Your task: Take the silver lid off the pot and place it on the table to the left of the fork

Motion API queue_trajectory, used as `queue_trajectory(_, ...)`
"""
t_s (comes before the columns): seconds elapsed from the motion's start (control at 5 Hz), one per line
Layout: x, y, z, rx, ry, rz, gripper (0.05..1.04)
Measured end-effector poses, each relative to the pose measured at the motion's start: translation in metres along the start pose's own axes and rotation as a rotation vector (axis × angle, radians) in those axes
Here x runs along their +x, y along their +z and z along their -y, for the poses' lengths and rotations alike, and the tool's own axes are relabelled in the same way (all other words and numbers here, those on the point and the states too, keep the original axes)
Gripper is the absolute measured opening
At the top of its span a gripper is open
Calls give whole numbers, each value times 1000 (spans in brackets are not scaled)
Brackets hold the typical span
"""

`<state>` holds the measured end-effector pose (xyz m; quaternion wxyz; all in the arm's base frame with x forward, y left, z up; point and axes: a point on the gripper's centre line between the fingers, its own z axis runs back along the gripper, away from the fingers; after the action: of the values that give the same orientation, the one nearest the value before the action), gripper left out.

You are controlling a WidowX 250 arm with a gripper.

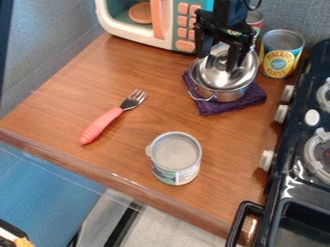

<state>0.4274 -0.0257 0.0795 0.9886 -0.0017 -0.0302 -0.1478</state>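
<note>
The black gripper [219, 55] hangs over the silver pot at the top right, with its two fingers apart. Just beneath them a shiny metal lid [222, 76] lies at a tilt on the pot [226, 94]; whether the fingers touch it, I cannot tell. A folded dark purple cloth [213, 107] is under the pot, whose wire handle points toward the front left.
A fork with a pink handle [102, 125] lies left of centre. Near the front stands a lidded can [175, 158]. A pineapple can [280, 54], another can [255, 20] and a toy microwave [169, 20] line the back. The black stove [274, 185] borders the right.
</note>
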Motion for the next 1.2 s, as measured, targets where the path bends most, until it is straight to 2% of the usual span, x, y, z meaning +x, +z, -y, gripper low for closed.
queue_trajectory(0.4,0,12,-6,6,9,24,964)
queue_trajectory(0.6,1,4,-7,16,15,12,819)
queue_trajectory(0.8,3,-5,5,23,-12,-7,529)
queue_trajectory(1.0,1,-10,7,16,-12,-7,452)
queue_trajectory(1.2,0,-11,11,24,-21,-9,282)
